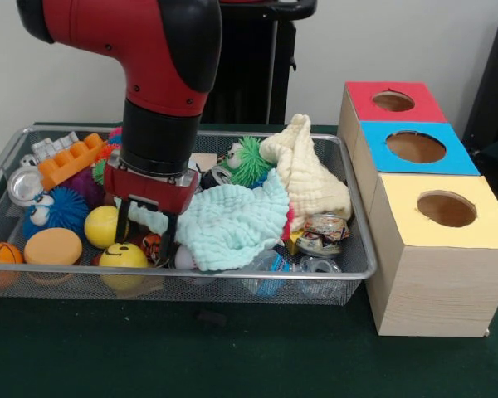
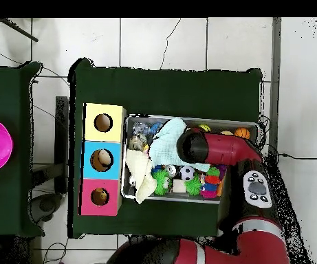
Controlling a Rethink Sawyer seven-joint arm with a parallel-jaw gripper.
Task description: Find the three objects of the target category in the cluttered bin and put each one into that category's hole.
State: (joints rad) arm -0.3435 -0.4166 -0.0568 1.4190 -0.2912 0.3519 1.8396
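Inside the wire mesh bin (image 1: 349, 274), on its left half as the front view showed it, the claw (image 1: 147, 225) hung low among the toys, its two dark fingers (image 1: 123, 217) pointing down and parted by a modest gap. A scrap of pale green cloth lay between them, the edge of the mint muslin cloth (image 1: 232, 224) that spread to the right of the claw in the front view, but whether the fingers actually pinched it could not be told. A cream cloth (image 1: 311, 170) was heaped beyond that, toward the boxes. Around the claw lay a yellow smiley ball (image 1: 123, 255), a plain yellow ball (image 1: 101, 225), a blue fuzzy ball with eyes (image 1: 56, 207), an orange disc (image 1: 52, 245), a small basketball (image 1: 0, 254) and an orange block (image 1: 70, 162); a green spiky ball (image 1: 251, 159) sat behind the cloths, and a small tin (image 1: 322, 232) near the bin's right end.

Beside the bin on the green surface (image 1: 232, 356) stood three wooden boxes in a row, each with a round hole: red-topped (image 1: 394, 101), blue-topped (image 1: 415, 148) and yellow-topped (image 1: 445, 209). From overhead, the arm (image 2: 223, 148) reached across the bin's middle.
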